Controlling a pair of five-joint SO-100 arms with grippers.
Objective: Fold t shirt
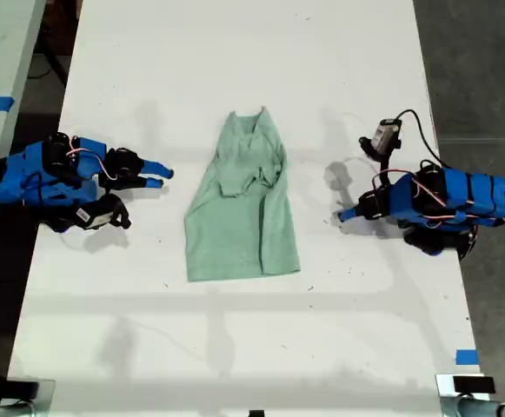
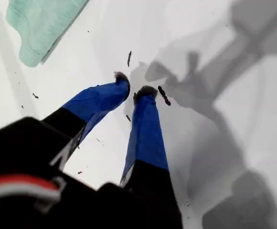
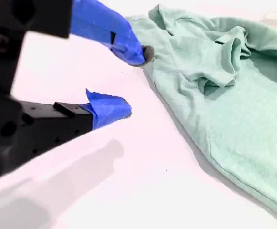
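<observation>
Closest to each wrist lens is a tool, and neither one holds anything. By size, item 1 is the white table (image 1: 252,347), count 1, which carries everything. Item 2 is the t shirt (image 1: 239,217), count 1. It lies flat at the table's middle, between the 2 arms and apart from both, neck away from the exterior camera and hem toward it, with the sleeves lying inward across the body. Judged light, limp and easily dragged, the cloth should be pinched at an edge or corner where the layers are thin, such as the hem corners or shoulder line. Item 3 is the tools, count 2. My second tool (image 3: 134,81), at the exterior view's left, stands spread, just beside the shirt's side edge. My first tool (image 2: 132,90), at the exterior view's right, has its tips all but pressed together on nothing, well clear of the cloth.
</observation>
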